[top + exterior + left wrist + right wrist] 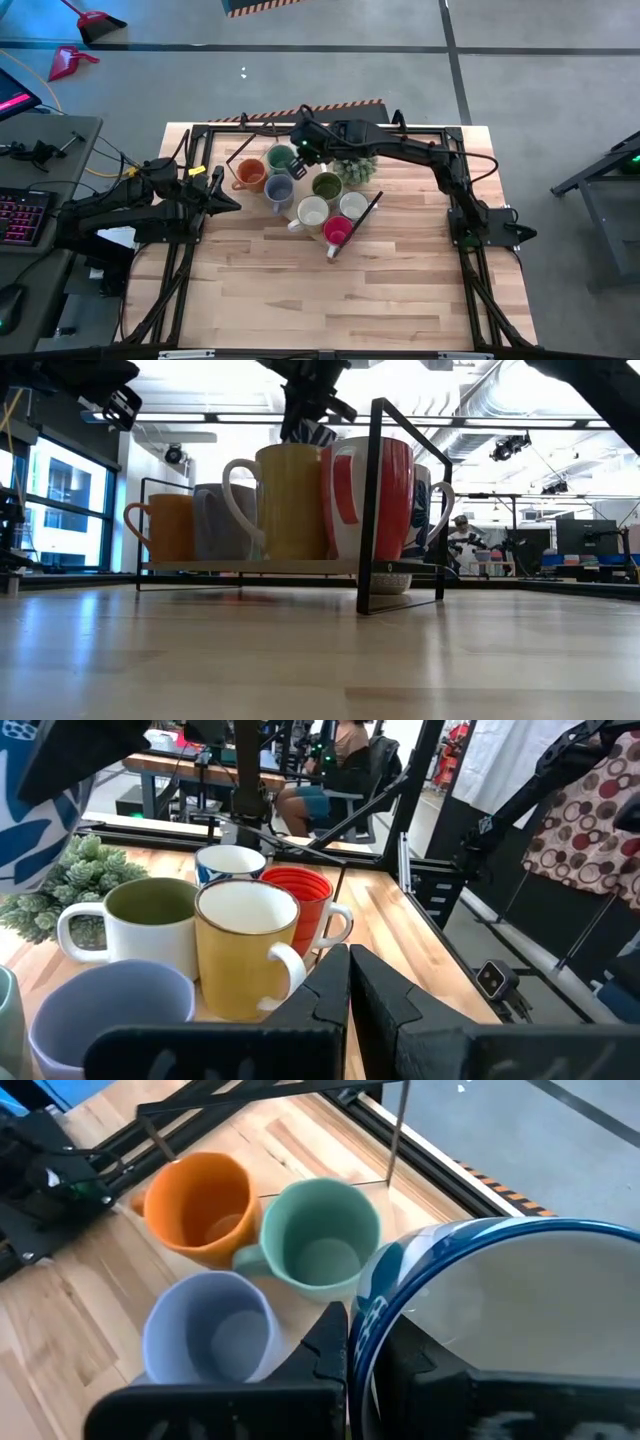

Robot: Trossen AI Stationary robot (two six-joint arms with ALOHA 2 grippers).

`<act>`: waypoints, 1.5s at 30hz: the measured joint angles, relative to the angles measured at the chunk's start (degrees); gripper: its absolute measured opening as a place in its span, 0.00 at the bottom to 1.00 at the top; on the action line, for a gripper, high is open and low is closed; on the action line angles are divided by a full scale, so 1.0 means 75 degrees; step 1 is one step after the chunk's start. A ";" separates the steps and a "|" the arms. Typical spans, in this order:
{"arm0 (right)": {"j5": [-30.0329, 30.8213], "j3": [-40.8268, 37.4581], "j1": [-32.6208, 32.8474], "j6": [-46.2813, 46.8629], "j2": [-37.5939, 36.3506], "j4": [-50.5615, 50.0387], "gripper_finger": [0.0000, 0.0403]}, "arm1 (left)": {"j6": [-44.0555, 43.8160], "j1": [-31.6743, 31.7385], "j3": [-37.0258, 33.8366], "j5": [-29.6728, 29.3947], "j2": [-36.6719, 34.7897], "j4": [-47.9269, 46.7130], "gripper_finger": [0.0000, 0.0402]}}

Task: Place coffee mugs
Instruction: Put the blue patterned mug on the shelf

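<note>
High view: right gripper [303, 143] clamps a blue-white mug [500, 1320] above the mugs [300, 190]; left gripper [228, 197] closed, empty.

Closed fingers [348, 982] point at clustered mugs — yellow [245, 948], red [300, 905], olive-lined white [150, 925] — beside a plant [75, 880].

No lettering, brand name, number or sign can be read in any of the four views. The mugs [300, 190] on the desk [380, 290] carry only plain glazes or a blue-and-white or red-and-white pattern, with no words. Striped hazard tape [262, 6] on the floor bears no text, and screens in the room beyond are too small to make out.
</note>
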 joint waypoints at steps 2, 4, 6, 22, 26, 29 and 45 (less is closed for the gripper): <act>0.0000 0.0000 -0.0036 0.0010 0.0003 -0.0016 0.00 | 0.0000 0.0000 -0.0001 0.0000 0.0001 0.0000 0.00; 0.0003 0.0000 -0.0080 0.0092 0.0003 -0.0052 0.00 | -0.0003 0.0000 -0.0001 0.0000 0.0002 0.0000 0.00; 0.0031 0.0000 -0.0111 0.0367 0.0005 -0.0079 0.00 | -0.0003 0.0000 -0.0002 0.0000 0.0000 0.0000 0.00; -0.0048 -0.0117 -0.0071 0.0454 0.0203 0.0094 0.00 | 0.0117 0.0000 -0.0003 0.0000 0.0001 0.0019 0.00; -0.0252 -0.0125 -0.0042 0.0399 0.0282 0.0062 0.00 | 0.0125 0.0000 -0.0001 0.0000 0.0002 0.0023 0.00; -0.0326 -0.0125 0.0003 0.0371 0.0389 0.0074 0.00 | 0.0125 0.0003 0.0000 0.0000 0.0003 0.0026 0.00; -0.0854 -0.0125 0.0066 0.0315 0.0676 0.0059 0.00 | 0.0143 0.0003 0.0000 0.0003 0.0000 0.0026 0.00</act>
